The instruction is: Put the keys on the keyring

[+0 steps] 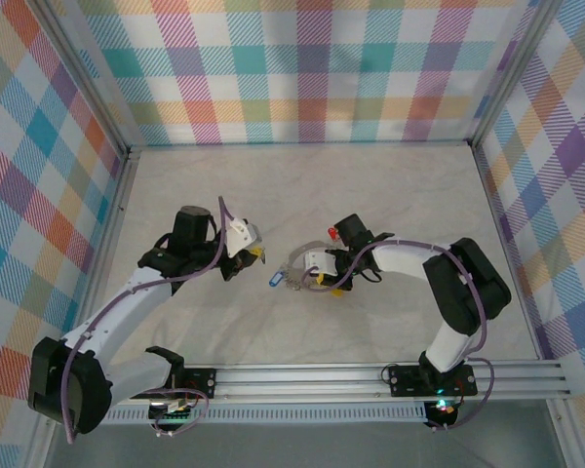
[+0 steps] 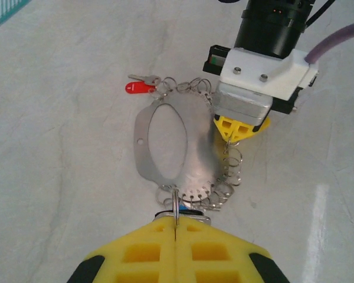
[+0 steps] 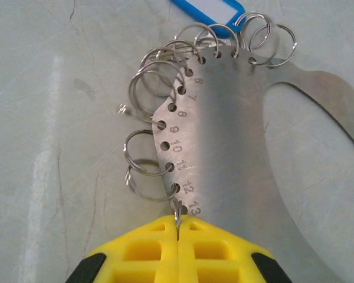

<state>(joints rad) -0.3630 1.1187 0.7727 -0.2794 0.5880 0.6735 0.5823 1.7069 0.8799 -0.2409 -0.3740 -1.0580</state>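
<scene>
The keyring [image 2: 194, 154] is a flat silver plate with an oval cut-out and small split rings along its numbered holes; it lies on the table between both arms [image 1: 297, 269]. My left gripper [image 2: 176, 221] is shut on one upright split ring in the air, clear of the plate, and a blue-tagged key [image 2: 189, 210] peeks out just under its tips. My right gripper [image 3: 178, 227] is shut on the split ring by hole 13 of the keyring [image 3: 236, 147]. The blue tag [image 3: 206, 9] lies beyond the far rings. A red-tagged key [image 2: 140, 87] rests beside the plate's far end.
The table is pale marbled stone [image 1: 390, 185], walled by checked panels at the left, back and right. The right arm's wrist body [image 2: 265, 76] hangs over the keyring's right side. An aluminium rail [image 1: 370, 378] runs along the near edge.
</scene>
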